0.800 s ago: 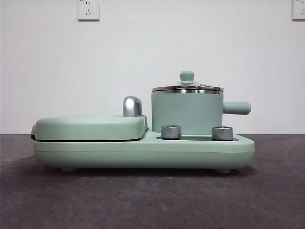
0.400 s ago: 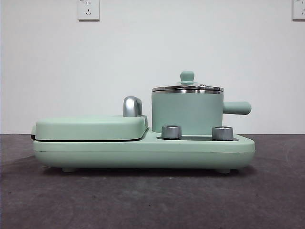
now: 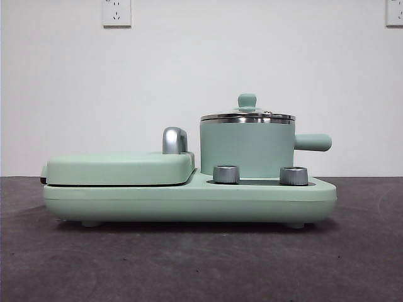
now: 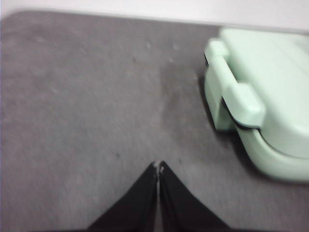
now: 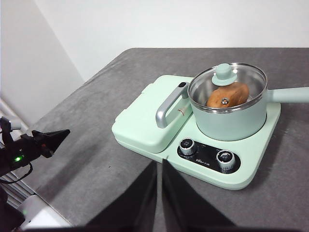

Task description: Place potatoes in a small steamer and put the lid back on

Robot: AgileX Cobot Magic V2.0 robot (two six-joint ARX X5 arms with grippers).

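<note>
Both grippers are hanging closed and empty: the right gripper [image 5: 160,166] well back from the cooker [image 5: 145,133], the left gripper [image 4: 158,167] over bare table beside it. The potato [image 5: 228,94] is lying inside the steamer [image 5: 231,118], the lid [image 5: 227,83] sitting on top, so the task is looking finished.

My gripper [image 5: 159,166] hangs shut above the table [image 5: 96,159]. The lid [image 5: 227,79] sits on the steamer [image 5: 229,118], with the potato [image 5: 228,95] inside. The other gripper [image 5: 57,137] waits well apart.
</note>
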